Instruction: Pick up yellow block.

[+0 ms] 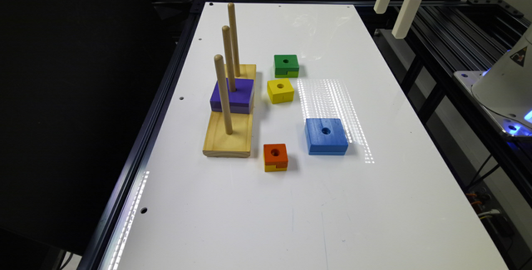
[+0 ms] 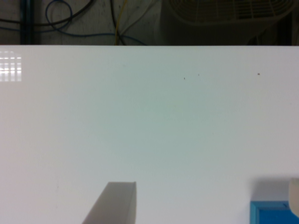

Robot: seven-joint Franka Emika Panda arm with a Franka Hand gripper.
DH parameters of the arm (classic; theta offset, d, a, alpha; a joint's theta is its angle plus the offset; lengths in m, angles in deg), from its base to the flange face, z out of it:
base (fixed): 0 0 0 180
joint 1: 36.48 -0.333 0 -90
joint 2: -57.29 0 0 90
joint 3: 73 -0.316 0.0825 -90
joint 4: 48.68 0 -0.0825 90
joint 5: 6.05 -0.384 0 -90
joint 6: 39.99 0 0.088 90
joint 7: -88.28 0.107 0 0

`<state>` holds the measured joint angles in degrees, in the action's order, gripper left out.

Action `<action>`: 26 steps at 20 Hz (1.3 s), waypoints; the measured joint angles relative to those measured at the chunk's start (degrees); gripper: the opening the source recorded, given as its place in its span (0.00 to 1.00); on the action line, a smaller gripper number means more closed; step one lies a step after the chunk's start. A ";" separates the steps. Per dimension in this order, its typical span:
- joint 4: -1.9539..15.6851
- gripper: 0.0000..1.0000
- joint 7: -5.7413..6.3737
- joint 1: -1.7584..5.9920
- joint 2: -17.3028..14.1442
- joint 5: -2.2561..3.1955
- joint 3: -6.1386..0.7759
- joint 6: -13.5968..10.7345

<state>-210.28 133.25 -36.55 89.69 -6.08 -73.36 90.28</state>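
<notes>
The yellow block (image 1: pixel 280 90), a small all-yellow cube with a round hole in its top, sits on the white table (image 1: pixel 316 203) near the middle, between the green block (image 1: pixel 286 65) and the blue block (image 1: pixel 326 136). My gripper (image 1: pixel 388 23) hangs high above the table's far right edge in the exterior view, well away from the yellow block. In the wrist view my gripper (image 2: pixel 205 203) is open, with bare table between its fingers (image 2: pixel 117 205) and a corner of the blue block (image 2: pixel 273 213) beside them.
A wooden peg stand (image 1: pixel 228 133) with three upright pegs carries a purple block (image 1: pixel 232 95) at the exterior view's left. A small orange-topped block (image 1: pixel 275 157) lies in front. The arm's base (image 1: pixel 507 83) stands at the right.
</notes>
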 joint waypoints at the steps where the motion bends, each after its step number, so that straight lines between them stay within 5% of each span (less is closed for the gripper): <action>1: 0.04 1.00 0.00 0.00 -0.01 0.00 0.00 0.15; 7: 1.64 1.00 0.00 0.03 -2.35 0.00 0.00 2.51; 18: 13.22 1.00 -0.12 0.79 -17.21 0.00 0.01 4.81; 22: 13.96 1.00 -0.16 0.98 -18.08 0.07 0.03 4.81; 26: 14.52 1.00 -0.91 1.99 -18.15 0.16 0.05 4.81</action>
<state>-195.76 132.34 -34.56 71.54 -5.92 -73.31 95.09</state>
